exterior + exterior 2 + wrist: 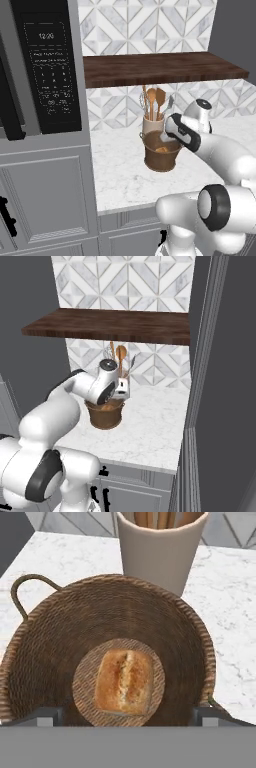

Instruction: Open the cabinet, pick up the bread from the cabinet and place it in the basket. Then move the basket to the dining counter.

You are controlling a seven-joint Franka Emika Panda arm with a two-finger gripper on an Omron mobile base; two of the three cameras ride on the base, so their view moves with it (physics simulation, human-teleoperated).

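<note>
The golden-brown rounded bread roll (123, 681) lies flat on the round bottom of the brown woven bucket-shaped basket (55, 632), free of any grip. The pincer (127, 716) hangs over the basket's mouth with its two dark tips spread wide, one at each side of the rim, holding nothing. The basket stands on the white marble bench (117, 170), apparently touching the cream utensil jar (160, 549) of wooden spoons behind it.

Glossy white arm (225, 160), dark joints
</note>
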